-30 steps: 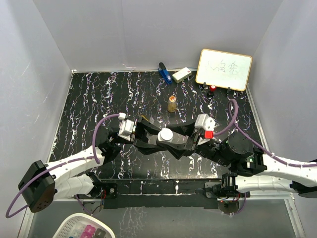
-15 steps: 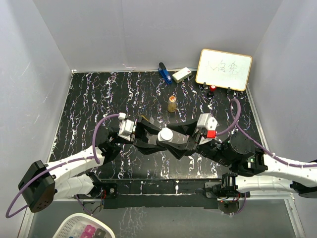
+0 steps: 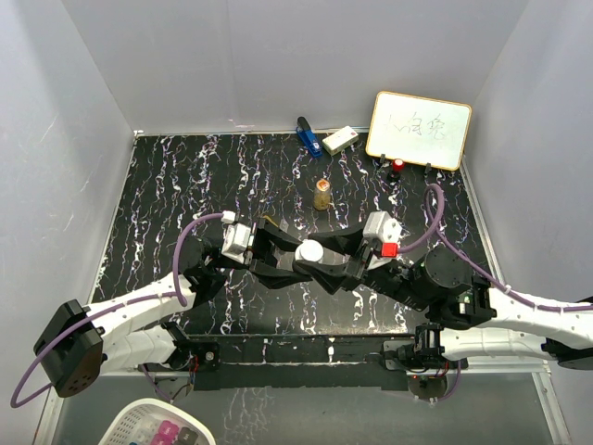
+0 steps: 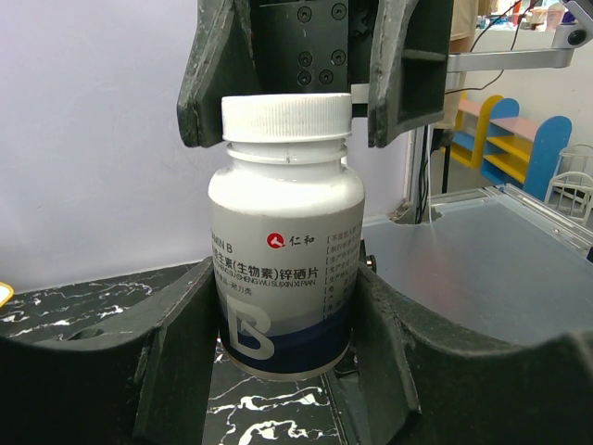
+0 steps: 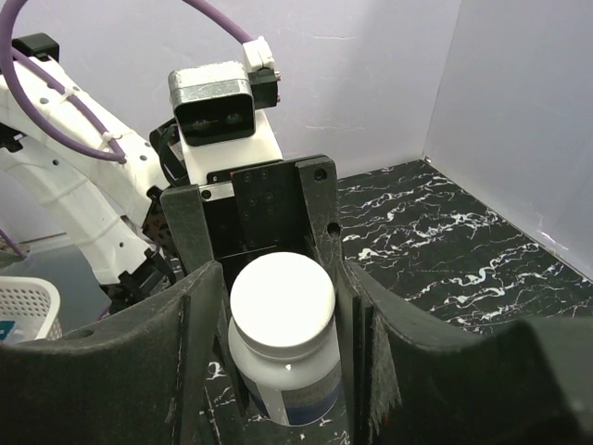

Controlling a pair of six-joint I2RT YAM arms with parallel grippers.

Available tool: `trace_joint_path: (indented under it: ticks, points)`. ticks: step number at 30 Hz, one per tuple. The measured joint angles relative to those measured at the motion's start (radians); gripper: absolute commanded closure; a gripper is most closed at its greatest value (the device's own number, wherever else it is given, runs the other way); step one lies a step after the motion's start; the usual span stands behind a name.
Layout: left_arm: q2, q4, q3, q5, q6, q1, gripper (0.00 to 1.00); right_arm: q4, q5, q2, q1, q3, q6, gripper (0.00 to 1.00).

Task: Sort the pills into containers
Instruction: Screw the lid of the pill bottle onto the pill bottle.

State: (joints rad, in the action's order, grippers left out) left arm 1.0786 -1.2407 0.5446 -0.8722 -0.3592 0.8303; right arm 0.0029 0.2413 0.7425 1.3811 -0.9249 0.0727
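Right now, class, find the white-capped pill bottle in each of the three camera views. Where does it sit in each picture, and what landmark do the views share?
Top external: the white-capped bottle is just below centre, mostly its cap showing.
Left wrist: it stands upright in the middle of the picture, label toward the camera.
Right wrist: it is at bottom centre, seen from above the cap.
Shared landmark: the black marbled table.

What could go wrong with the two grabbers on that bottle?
The right gripper sits around the white cap. It might slip on the cap instead of turning it. The left gripper holds the bottle only by its sides, so a hard twist could spin the bottle or pull it loose. Once open, a tilt might spill its contents.
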Motion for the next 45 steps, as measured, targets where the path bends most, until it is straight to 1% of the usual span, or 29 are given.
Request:
trace_joint_path:
  ticks: [4,6,14,21,26,32,37,45]
  points:
    - [0.000,0.001,0.000,0.000,0.003,0.000,1.00,-0.003,0.009,0.008,0.000,0.000,0.001,0.64]
    - [0.000,0.003,0.001,0.002,0.003,0.000,1.00,-0.003,0.016,0.008,0.000,0.000,0.000,0.68]
    - [0.000,0.014,0.002,0.014,0.010,0.000,1.00,-0.005,0.024,0.010,0.000,-0.001,0.000,0.78]
    - [-0.010,0.093,0.015,0.050,0.053,0.002,1.00,-0.049,0.075,0.037,-0.002,-0.028,0.003,0.82]
    - [-0.045,0.177,0.018,0.124,0.106,0.005,1.00,-0.059,0.135,0.057,-0.003,-0.043,0.006,0.84]
    - [-0.106,0.310,0.018,0.256,0.198,0.014,1.00,-0.045,0.242,0.099,-0.003,-0.061,0.004,0.87]
    - [-0.119,0.385,0.018,0.363,0.265,0.016,1.00,-0.029,0.354,0.182,-0.009,-0.084,0.006,0.90]
    - [-0.100,0.464,0.018,0.521,0.352,0.021,1.00,-0.021,0.520,0.312,-0.018,-0.129,0.033,0.92]
